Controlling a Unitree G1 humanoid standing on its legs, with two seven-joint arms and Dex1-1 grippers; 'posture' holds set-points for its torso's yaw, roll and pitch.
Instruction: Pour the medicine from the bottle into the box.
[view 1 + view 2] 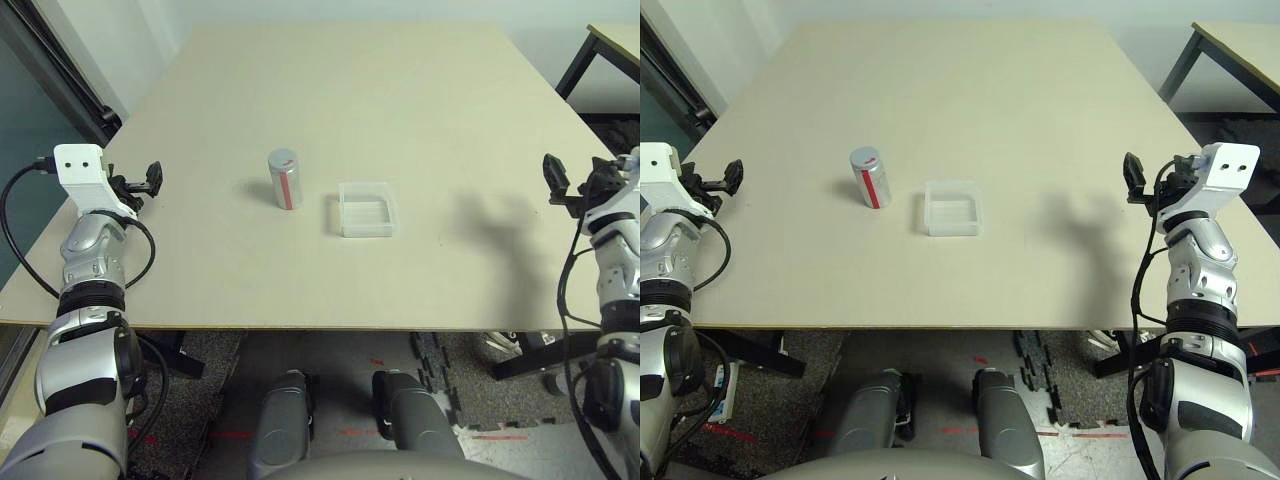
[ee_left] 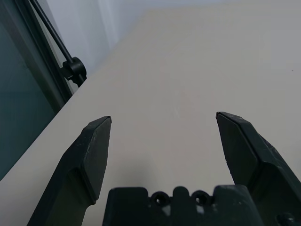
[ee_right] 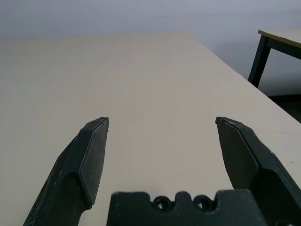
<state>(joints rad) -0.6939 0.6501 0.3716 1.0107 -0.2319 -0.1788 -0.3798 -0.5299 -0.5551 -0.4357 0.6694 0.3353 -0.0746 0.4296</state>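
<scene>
The bottle [image 1: 285, 179], a small grey-silver cylinder with a red stripe and grey cap, stands upright near the table's middle. Just to its right lies the box [image 1: 366, 209], a shallow clear tray; I can make out nothing inside it. The medicine is hidden. My left gripper [image 1: 152, 180] hovers at the table's left edge, well left of the bottle, and its wrist view shows the fingers [image 2: 94, 150] spread wide over bare table. My right gripper [image 1: 1132, 177] hangs by the right edge, far right of the box, open with nothing between its fingers [image 3: 89, 160].
The tan table [image 1: 400, 90] stretches far behind the bottle and box. A second table with a black leg [image 1: 578, 62] stands at the back right. A dark glass panel [image 1: 30, 150] runs along the left side.
</scene>
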